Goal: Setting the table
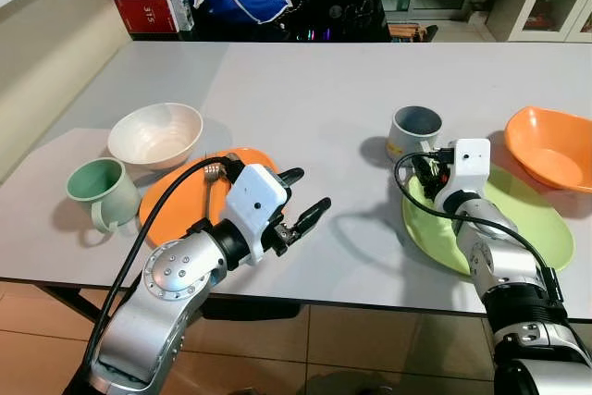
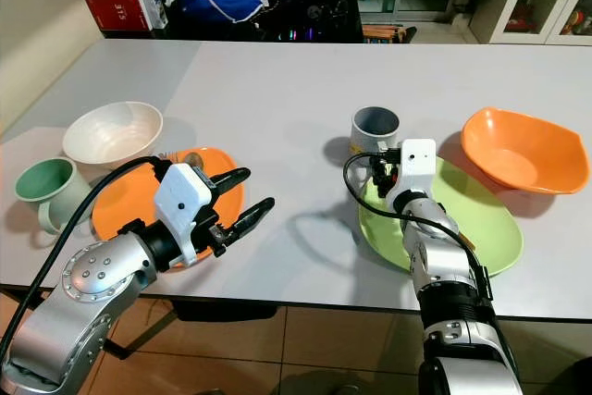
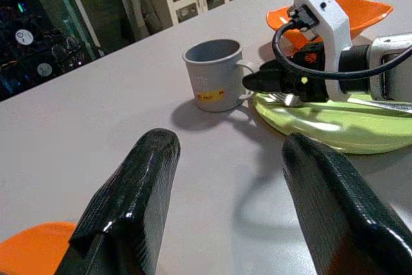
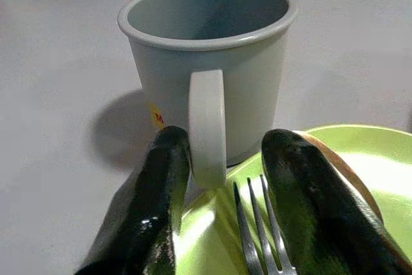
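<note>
A grey table (image 1: 305,99) is seen from above, with dishes set in two groups. On the robot's left, a white bowl (image 1: 155,134) stands beside a pale green mug (image 1: 100,191), and an orange plate (image 1: 190,197) lies just to the right of them, a spoon (image 2: 185,158) resting on its far edge. The left gripper (image 1: 301,205) is held over the near right edge of the orange plate, its two black fingers (image 3: 132,198) spread wide with nothing between them. On the robot's right, a green plate (image 1: 518,224) lies near the table's front edge, a grey mug (image 1: 414,130) stands upright at its far left rim, and an orange bowl (image 1: 548,147) sits just beyond the plate to the right. The right gripper (image 4: 222,178) is lowered over the far left part of the green plate, pointed at the grey mug; its fingers (image 4: 161,198) are parted on either side of the mug's handle (image 4: 207,127), the left one close against it, though whether contact is made cannot be told. A fork (image 4: 257,230) lies on the green plate between the fingers, tines toward the mug. A yellow label (image 3: 211,95) is seen low on the mug's side.
</note>
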Robot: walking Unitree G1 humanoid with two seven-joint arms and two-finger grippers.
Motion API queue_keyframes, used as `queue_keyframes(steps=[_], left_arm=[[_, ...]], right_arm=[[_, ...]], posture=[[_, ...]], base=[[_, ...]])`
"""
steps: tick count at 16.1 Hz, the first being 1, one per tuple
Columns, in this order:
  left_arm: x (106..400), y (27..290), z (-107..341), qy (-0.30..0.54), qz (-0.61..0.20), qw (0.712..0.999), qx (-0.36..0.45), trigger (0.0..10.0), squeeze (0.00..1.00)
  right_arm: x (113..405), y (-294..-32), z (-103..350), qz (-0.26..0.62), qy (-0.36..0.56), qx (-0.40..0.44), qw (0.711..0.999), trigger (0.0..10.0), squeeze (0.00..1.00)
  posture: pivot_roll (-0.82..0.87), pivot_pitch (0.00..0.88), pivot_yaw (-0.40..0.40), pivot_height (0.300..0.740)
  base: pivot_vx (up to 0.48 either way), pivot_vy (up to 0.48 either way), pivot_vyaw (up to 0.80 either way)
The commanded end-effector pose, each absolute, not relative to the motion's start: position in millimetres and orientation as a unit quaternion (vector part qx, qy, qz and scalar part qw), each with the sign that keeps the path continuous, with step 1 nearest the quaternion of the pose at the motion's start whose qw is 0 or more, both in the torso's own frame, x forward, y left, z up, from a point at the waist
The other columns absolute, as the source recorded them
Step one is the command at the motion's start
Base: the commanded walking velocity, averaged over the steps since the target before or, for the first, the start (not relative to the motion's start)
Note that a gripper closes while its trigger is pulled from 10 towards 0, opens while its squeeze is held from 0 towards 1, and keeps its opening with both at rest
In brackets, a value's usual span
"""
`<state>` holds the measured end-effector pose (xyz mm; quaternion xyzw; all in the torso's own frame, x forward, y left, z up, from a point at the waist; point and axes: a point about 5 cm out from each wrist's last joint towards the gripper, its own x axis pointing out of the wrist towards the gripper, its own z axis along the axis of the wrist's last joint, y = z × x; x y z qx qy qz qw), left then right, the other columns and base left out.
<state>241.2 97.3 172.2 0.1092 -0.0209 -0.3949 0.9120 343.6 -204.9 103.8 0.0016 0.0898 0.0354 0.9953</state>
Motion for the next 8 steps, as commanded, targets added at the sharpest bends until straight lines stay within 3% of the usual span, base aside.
queue_keyframes(steps=[1, 6, 7, 8], left_arm=[[241.9, 95.4, 174.6, -0.025, -0.403, 0.908, 0.111, 10.0, 0.00], [242.9, 95.4, 175.4, -0.029, -0.401, 0.909, 0.111, 10.0, 0.00], [244.3, 95.7, 176.0, -0.032, -0.397, 0.911, 0.109, 10.0, 0.00], [244.7, 95.7, 176.3, -0.033, -0.396, 0.911, 0.108, 10.0, 0.00]], right_arm=[[343.5, -204.4, 106.7, 0.038, 0.085, 0.012, 0.996, 10.0, 1.00], [342.1, -200.1, 113.0, 0.055, 0.063, 0.034, 0.996, 10.0, 1.00], [341.4, -197.3, 120.7, 0.066, 0.039, 0.044, 0.996, 10.0, 0.00], [341.1, -197.0, 122.9, 0.067, 0.033, 0.046, 0.996, 10.0, 0.00]], posture=[[-0.01, 0.040, 0.061, 0.740], [-0.01, 0.036, 0.062, 0.740], [-0.01, 0.031, 0.061, 0.740], [-0.01, 0.030, 0.060, 0.740]], base=[[0.000, 0.000, 0.00], [0.000, 0.000, 0.00], [0.000, 0.000, 0.00], [0.000, 0.000, 0.00]])
